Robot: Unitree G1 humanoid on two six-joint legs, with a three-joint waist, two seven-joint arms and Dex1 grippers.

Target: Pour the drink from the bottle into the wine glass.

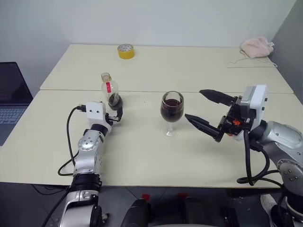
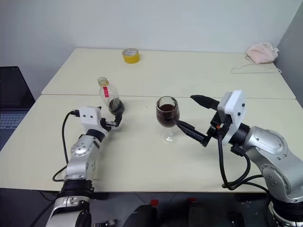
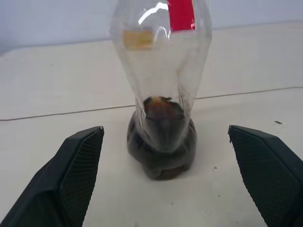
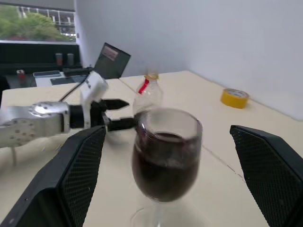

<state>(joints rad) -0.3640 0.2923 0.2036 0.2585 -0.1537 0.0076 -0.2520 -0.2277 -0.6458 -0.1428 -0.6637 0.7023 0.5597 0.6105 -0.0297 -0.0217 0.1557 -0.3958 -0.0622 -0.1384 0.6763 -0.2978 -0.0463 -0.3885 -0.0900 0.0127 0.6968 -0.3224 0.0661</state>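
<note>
Two cream tables (image 1: pixel 156 161) pushed together, seam running left-right; the task things all sit on the near one, just past the seam.

Right gripper (image 1: pixel 204 109) hangs to the right of the wine glass (image 1: pixel 172 113), jaws spread wide, holding nothing, pointing left toward the bowl. One finger looks very close to the bowl in the head views; can't tell if it touches.

Left gripper (image 1: pixel 117 115) sits on the near-left side, jaws wide apart, empty, with the bottle (image 1: pixel 111 92) just beyond the fingertips (image 3: pixel 78 163), centred in the gap but apart from both pads.

Wine glass stands upright mid-table, bowl well filled with the drink (image 1: pixel 171 111), dark, almost black.

Bottle stands left of the glass, well apart from it, long axis near vertical with a slight lean, yellow cap up, only a dark remnant pooled in the base.

Judgement: the pour looks done and the bottle set down. Left arm is nearer the bottle, right arm nearer the glass; any withdrawal should go straight back along each gripper's axis to avoid clipping either.

Yellow tape roll (image 1: pixel 125 50) far back, pink cloth (image 1: pixel 257 47) far right.
</note>
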